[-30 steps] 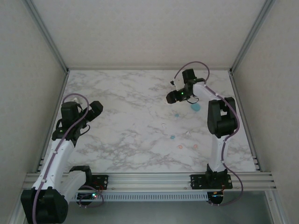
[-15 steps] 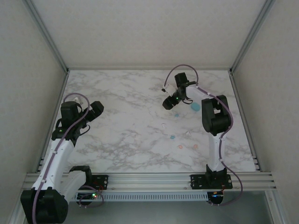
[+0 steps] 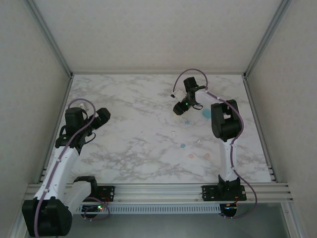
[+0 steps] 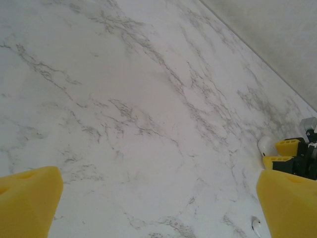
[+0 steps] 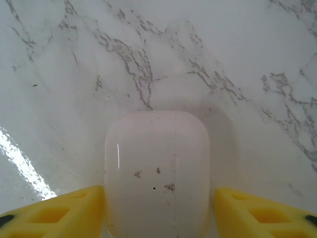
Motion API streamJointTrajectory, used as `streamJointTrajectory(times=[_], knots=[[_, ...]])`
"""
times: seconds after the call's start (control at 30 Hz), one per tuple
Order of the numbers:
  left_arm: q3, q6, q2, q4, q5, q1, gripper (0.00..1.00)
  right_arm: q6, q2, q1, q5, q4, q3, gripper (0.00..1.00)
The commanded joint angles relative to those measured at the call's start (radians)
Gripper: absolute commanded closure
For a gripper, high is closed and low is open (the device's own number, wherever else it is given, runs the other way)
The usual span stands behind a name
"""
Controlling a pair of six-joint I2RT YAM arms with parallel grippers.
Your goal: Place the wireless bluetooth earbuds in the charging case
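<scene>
In the right wrist view a white rounded charging case (image 5: 156,173), lid shut, lies on the marble between my right gripper's (image 5: 158,214) yellow fingers (image 5: 59,210). The gripper is open, with a thin gap on the right side. From above, my right gripper (image 3: 179,108) is at the far middle of the table. Tiny earbuds lie nearer: teal ones (image 3: 183,146) (image 3: 187,122), pink ones (image 3: 190,155) (image 3: 207,155), white ones (image 3: 173,133) (image 3: 199,142). My left gripper (image 3: 101,116) (image 4: 158,208) hangs open over bare marble at the left. Its wrist view catches the white case (image 4: 266,145) and a white earbud (image 4: 256,224).
A teal case (image 3: 206,114) lies just right of the right gripper. The marble table (image 3: 129,124) is walled at the back and both sides. The right arm's elbow (image 3: 224,121) stands above the table's right part.
The right gripper has swung left and lowered around the white case, and its elbow has moved farther in. The left arm has stayed still.
</scene>
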Motion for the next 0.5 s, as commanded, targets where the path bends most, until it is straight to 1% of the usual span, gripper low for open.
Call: streamJointTrajectory(times=[0.0,0.13,0.17,0.3,0.4,0.47], knots=[[0.013,0.002,0.007,0.0,0.017,-0.008,0.0,-0.017,0.025,0.019,-0.004,-0.014,-0.014,0.47],[0.016,-0.014,0.011,0.013,0.042,-0.008,0.0,-0.024,-0.027,0.035,-0.014,0.019,-0.058,0.58],[0.018,-0.021,0.012,0.015,0.05,-0.01,0.0,-0.021,-0.055,0.044,-0.017,0.029,-0.074,0.6],[0.039,-0.051,0.032,0.025,0.091,-0.023,0.0,0.048,-0.21,0.112,-0.011,0.075,-0.146,0.6],[0.059,-0.088,0.043,0.062,0.139,-0.042,0.01,0.058,-0.373,0.173,-0.025,0.178,-0.264,0.6],[0.076,-0.114,0.053,0.104,0.184,-0.065,0.03,0.058,-0.497,0.212,-0.037,0.255,-0.348,0.6]])
